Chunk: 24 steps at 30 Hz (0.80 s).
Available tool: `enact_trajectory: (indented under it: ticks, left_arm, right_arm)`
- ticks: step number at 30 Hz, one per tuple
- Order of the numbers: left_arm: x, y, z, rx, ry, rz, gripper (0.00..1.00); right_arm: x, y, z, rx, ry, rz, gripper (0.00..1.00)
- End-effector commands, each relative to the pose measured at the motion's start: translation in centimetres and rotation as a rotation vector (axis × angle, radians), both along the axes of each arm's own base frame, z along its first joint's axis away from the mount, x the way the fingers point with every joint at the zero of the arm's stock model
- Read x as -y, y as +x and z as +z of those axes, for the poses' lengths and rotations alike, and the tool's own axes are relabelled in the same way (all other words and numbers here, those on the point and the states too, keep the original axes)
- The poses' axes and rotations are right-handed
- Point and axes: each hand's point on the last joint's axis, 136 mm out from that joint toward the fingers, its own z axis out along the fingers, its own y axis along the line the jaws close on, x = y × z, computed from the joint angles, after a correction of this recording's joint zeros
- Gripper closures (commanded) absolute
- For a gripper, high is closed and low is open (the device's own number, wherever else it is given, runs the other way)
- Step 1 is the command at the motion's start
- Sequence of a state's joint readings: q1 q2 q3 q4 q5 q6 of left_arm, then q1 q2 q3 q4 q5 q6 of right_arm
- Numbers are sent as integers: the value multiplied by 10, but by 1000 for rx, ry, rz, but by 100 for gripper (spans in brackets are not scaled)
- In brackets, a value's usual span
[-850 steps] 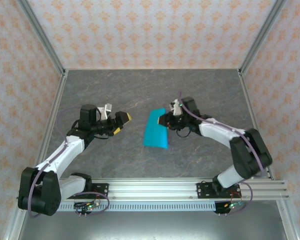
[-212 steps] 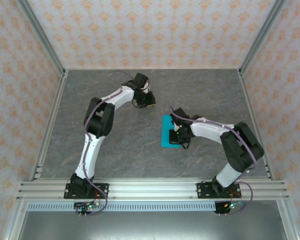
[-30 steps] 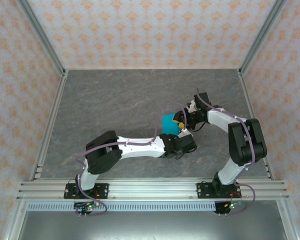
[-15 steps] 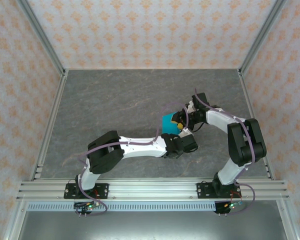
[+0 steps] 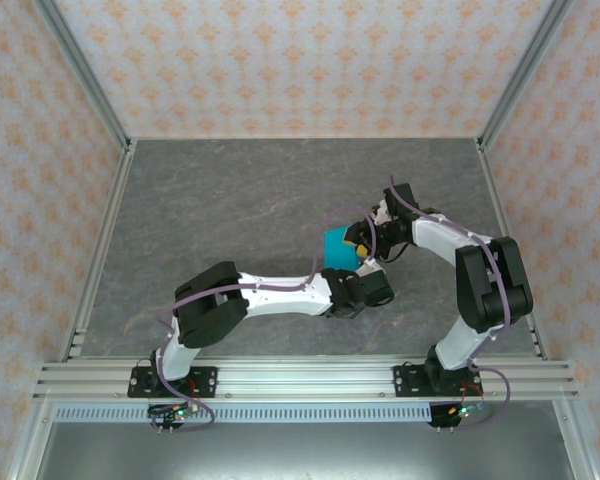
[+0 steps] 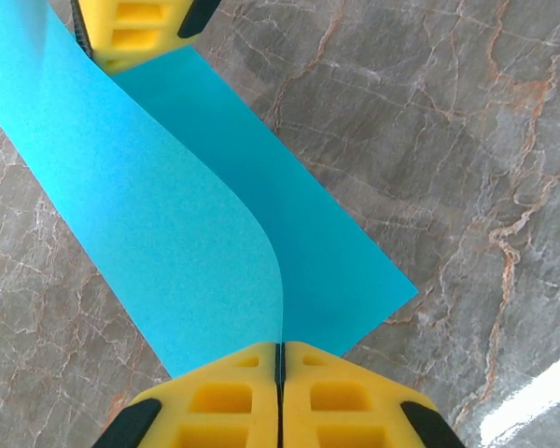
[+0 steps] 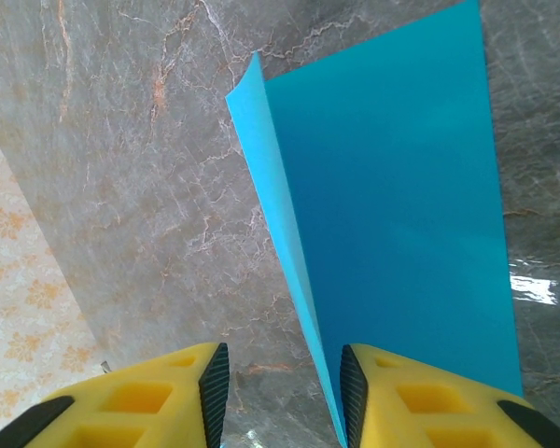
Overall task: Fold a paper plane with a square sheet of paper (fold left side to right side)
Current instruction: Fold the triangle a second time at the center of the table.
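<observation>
Paper: a thin cyan-blue sheet of paper (image 6: 168, 233) lies slantwise across the table, its upper layer curling up off a flat layer beneath.
Grip: the left gripper (image 6: 280, 359) shows two yellow ribbed fingers at the bottom edge, pressed together on the curled layer's edge.
Far end: another yellow ribbed finger (image 6: 131, 28) sits at the paper's top corner, seemingly touching it.
Surface: grey marble-veined tabletop (image 6: 448, 140), with glare at lower right.

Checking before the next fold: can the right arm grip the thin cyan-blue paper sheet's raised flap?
Likely yes: the open right gripper straddles the cyan-blue paper sheet's raised flap, nothing blocking.
</observation>
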<state>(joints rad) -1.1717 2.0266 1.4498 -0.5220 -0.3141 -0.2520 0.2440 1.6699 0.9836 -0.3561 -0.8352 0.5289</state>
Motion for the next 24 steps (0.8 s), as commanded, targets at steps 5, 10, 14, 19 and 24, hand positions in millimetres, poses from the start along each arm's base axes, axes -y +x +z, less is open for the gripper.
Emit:
enact_trajectory:
  ticks: [5, 10, 14, 19, 24]
  left_arm:
    - [4, -3, 21, 6, -69, -9, 100]
    - [0, 0, 20, -22, -101, 13, 100]
    - [-6, 5, 20, -52, -150, 40, 100]
    - [-8, 10, 27, -91, -243, 66, 100]
    - [-7, 12, 29, -131, -321, 80, 100]
  right_arm:
    - [5, 19, 24, 97, -42, -12, 55]
    - [21, 34, 59, 226, -73, -67, 43]
    - [42, 38, 88, 327, -131, -130, 33]
    - [75, 30, 115, 457, -268, -216, 23]
    - [93, 8, 123, 521, -346, -237, 19]
